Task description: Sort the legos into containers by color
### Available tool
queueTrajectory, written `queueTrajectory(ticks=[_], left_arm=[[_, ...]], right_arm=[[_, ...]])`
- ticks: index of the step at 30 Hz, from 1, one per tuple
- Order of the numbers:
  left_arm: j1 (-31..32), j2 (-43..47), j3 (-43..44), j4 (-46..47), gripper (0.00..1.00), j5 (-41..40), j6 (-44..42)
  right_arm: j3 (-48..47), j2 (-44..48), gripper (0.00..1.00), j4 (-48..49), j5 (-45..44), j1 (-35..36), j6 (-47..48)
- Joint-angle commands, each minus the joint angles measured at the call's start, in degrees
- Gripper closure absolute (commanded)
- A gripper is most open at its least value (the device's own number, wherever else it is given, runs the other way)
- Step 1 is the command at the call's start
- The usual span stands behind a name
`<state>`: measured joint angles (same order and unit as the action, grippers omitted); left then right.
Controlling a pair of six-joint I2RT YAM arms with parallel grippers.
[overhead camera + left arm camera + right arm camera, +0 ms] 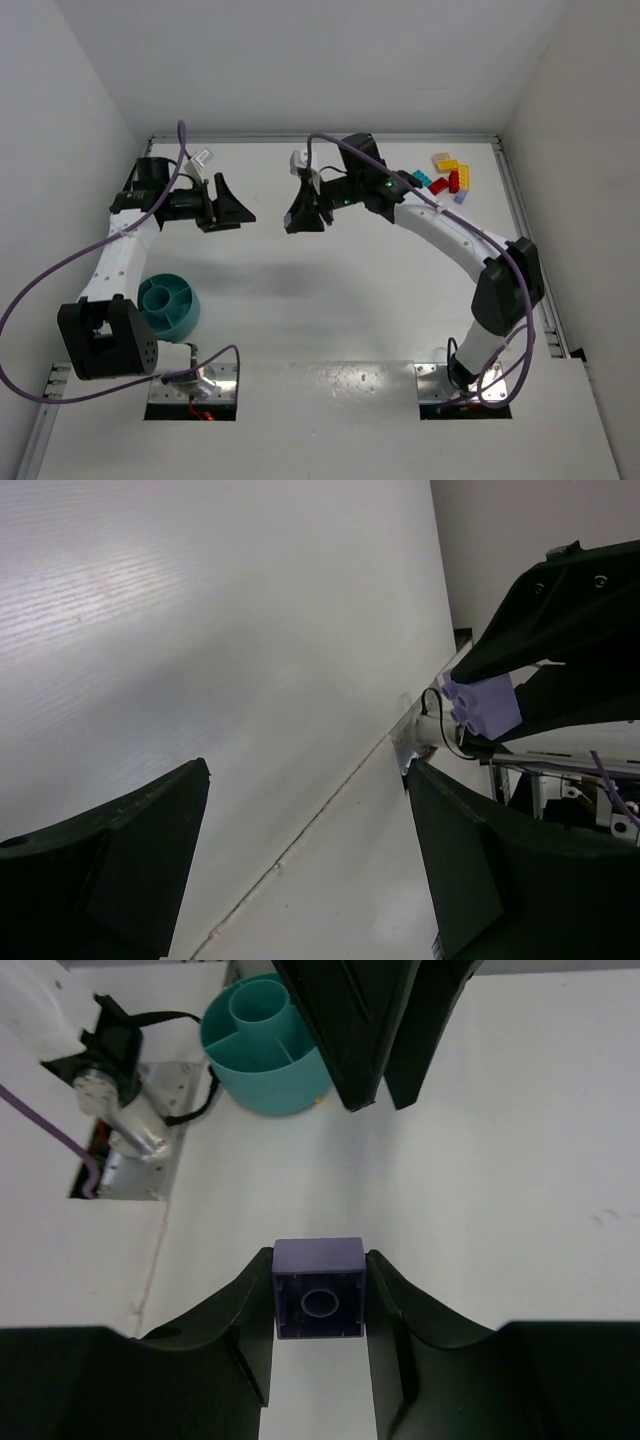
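From above, a matte white tabletop (pixel 330 310) sits between plain white walls (pixel 90 120). A loose heap of glossy plastic legos (pixel 450 175), yellow, red, teal-blue and pale lavender, lies at the far right corner; only this view shows it. A round teal bowl (pixel 168 305) of smooth plastic stands at the left, just beside the left arm's base and well apart from the heap. Both arms reach over the middle. The left gripper (pixel 235 205) points right with its black wedge-shaped fingers spread. The right gripper (pixel 300 215) points left toward it, near but not touching. What it holds is too small to tell here. Two shiny metal base plates (pixel 195 385) lie at the near edge.

The left wrist view shows that gripper's own dark matte fingers (pixel 110 870) wide apart, with nothing between them and the white tabletop behind. At upper right, the right gripper's black fingertips clamp a lavender brick (pixel 483 702), its round studs showing.

The right wrist view shows the brick's underside instead: square and hollow, with one round tube in the centre. It is pinched on two sides between curved black fingers (pixel 225 1330), in the air above the tabletop. Beyond, the left gripper's fingers hang at the top edge. The teal bowl shows thin inner dividers and a cylindrical central hub.
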<state>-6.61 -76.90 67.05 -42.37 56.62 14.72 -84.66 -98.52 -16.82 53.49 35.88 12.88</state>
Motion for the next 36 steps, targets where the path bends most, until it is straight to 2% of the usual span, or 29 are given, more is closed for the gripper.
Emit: queueTrajectory(ticks=[1,4,10,14,21,36], left_arm=[[1.51,1.66,-0.60,2.12,0.14,1.56,1.63],[2.13,1.67,-0.60,2.64,0.16,1.56,2.15],[3.79,1.67,-0.60,3.26,0.24,-0.63,2.77],[4.33,1.67,-0.60,4.48,0.24,-0.63,3.47],[4.33,0.61,-1.22,7.12,0.34,2.09,5.41],[4.85,0.09,-2.97,9.32,0.34,3.32,7.16]], right_arm=[[1.60,1.93,0.92,4.16,-5.58,1.73,8.81],[1.61,1.67,0.92,4.16,-9.54,3.66,10.14],[-5.16,-3.34,0.92,-1.37,-14.55,6.48,10.67],[-5.16,-3.87,0.92,-0.67,-16.84,8.06,10.67],[-5.16,-4.49,0.92,-0.67,-19.31,8.59,10.15],[-10.00,-8.18,0.92,0.56,-20.10,9.65,4.96]])
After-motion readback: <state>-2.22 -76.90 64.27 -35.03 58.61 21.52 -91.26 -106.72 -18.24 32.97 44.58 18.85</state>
